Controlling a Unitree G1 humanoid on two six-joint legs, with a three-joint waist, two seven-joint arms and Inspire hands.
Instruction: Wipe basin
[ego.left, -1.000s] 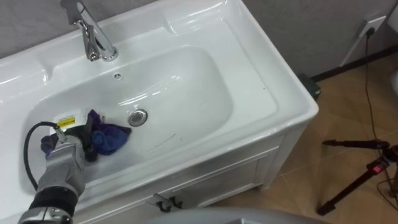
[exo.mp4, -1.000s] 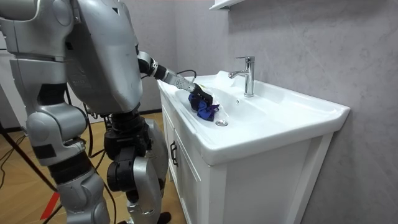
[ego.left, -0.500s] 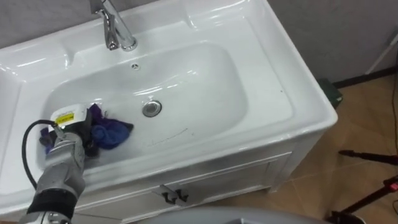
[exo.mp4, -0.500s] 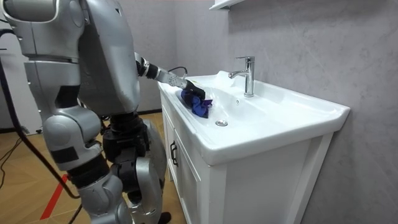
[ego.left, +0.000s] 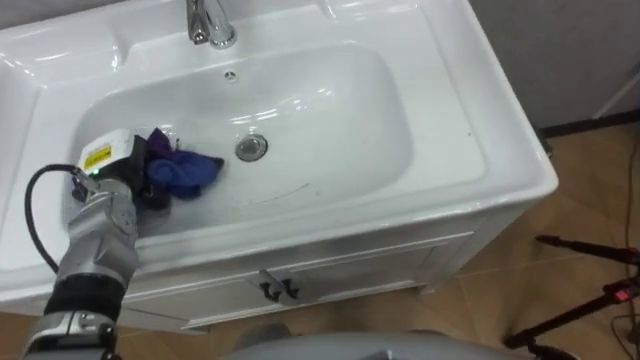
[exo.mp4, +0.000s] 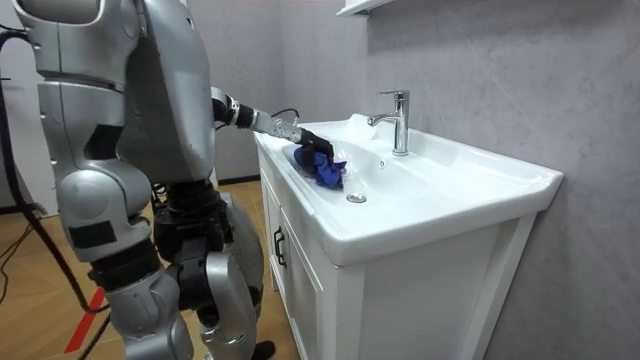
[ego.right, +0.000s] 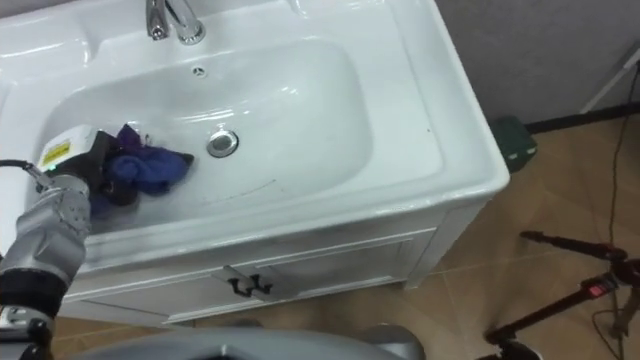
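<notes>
A white basin (ego.left: 485, 140) sits on a white cabinet, with a chrome tap (ego.left: 209, 22) at the back and a round drain (ego.left: 251, 148) in the bowl's floor. A bunched blue cloth (ego.left: 186, 172) lies in the bowl just left of the drain. My left hand (ego.left: 118, 172) reaches over the front rim into the bowl's left end, its dark fingers curled into the cloth. From the room view the left hand (exo.mp4: 300, 137) holds the cloth (exo.mp4: 326, 171) low inside the bowl, and I stand at the cabinet's front.
Below the rim are the cabinet doors with small dark handles (ego.left: 272, 290). A black tripod (ego.left: 585, 300) stands on the wood floor at the right. A green object (ego.right: 515, 138) sits on the floor by the grey wall behind the cabinet.
The head camera has shifted, so the basin sits higher in the picture. My left hand has slid the cloth a little to the left, away from the drain, then slightly back.
</notes>
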